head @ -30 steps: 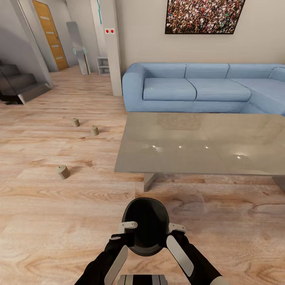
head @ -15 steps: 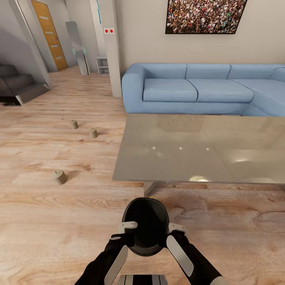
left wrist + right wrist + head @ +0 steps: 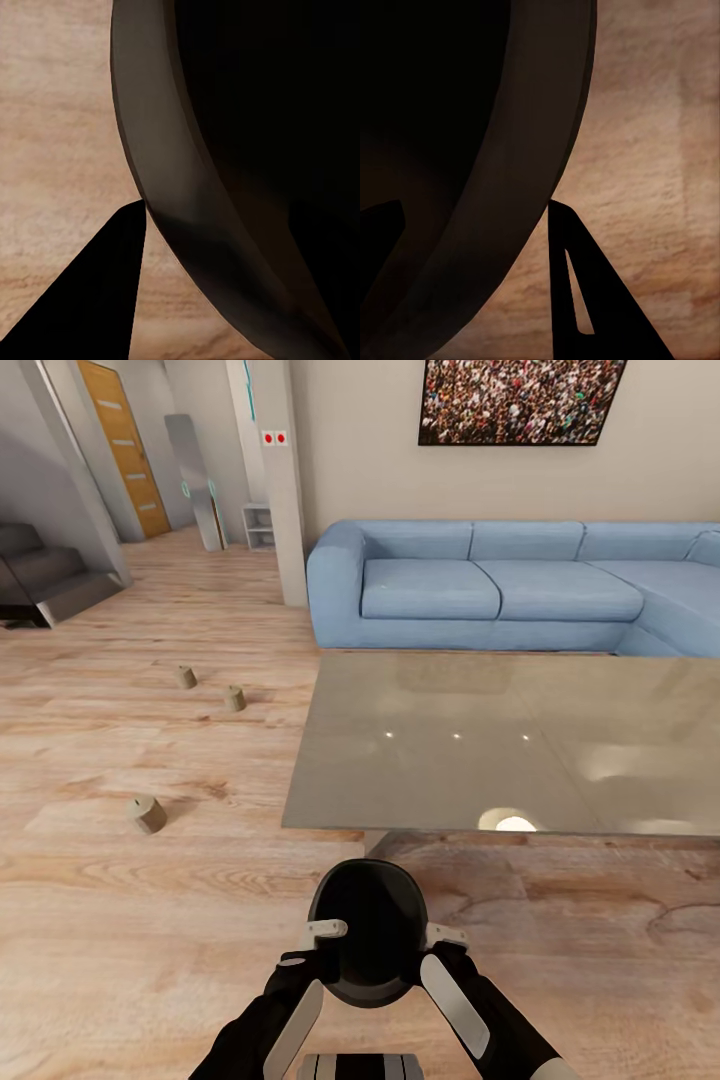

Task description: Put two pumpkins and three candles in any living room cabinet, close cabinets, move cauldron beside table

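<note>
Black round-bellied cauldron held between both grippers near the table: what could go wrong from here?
1. The black round-bellied cauldron hangs on rim grips from the left gripper and right gripper; uneven arm motion could tilt or drop it.
2. The glossy grey low table edge is just ahead; driving on could knock the pot.
3. Three squat candles lie loose on the wooden floor; the base might hit them.

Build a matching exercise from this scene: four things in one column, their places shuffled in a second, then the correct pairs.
Things:
1. cauldron
2. candles
3. sofa
4. picture

Places:
A. hanging on the wall above the sofa
B. held between the left gripper and the right gripper
C. against the wall, behind the coffee table
D. scattered on the wooden floor, left of the coffee table

Pairs: 1-B, 2-D, 3-C, 4-A
</note>
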`<state>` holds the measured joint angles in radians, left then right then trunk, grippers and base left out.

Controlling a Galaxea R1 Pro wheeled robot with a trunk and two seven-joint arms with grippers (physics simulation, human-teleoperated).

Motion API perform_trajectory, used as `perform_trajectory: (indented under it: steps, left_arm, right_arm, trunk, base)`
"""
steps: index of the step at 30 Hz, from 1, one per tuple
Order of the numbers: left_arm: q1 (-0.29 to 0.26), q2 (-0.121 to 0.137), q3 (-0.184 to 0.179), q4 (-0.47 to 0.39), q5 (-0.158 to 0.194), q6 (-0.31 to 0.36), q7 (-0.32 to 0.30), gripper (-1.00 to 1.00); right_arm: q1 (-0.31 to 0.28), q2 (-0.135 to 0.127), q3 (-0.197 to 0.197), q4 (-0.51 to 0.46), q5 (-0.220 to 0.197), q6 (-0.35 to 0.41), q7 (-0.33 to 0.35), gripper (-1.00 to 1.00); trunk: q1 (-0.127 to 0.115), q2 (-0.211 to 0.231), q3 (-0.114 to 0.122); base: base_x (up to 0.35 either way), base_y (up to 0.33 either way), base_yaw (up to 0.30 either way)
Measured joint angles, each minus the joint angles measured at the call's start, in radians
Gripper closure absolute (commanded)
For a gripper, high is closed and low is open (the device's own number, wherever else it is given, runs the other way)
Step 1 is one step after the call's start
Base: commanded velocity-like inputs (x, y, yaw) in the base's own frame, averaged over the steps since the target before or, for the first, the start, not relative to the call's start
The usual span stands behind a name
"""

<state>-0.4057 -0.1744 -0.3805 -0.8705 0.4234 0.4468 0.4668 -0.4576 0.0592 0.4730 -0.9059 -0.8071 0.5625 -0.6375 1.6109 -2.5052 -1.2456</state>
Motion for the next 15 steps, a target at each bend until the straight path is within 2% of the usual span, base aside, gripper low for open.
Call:
perform_trajectory:
  steps: [15]
  left_arm:
    - [0.000,0.000,-0.002,0.001,0.004,0.002,0.001,1.00]
  right_arm:
    - [0.000,0.001,-0.006,0.002,-0.004,0.002,-0.001,1.00]
  trunk:
    - [0.000,0.000,0.000]
  base:
    - [0.008,0.000,0.000]
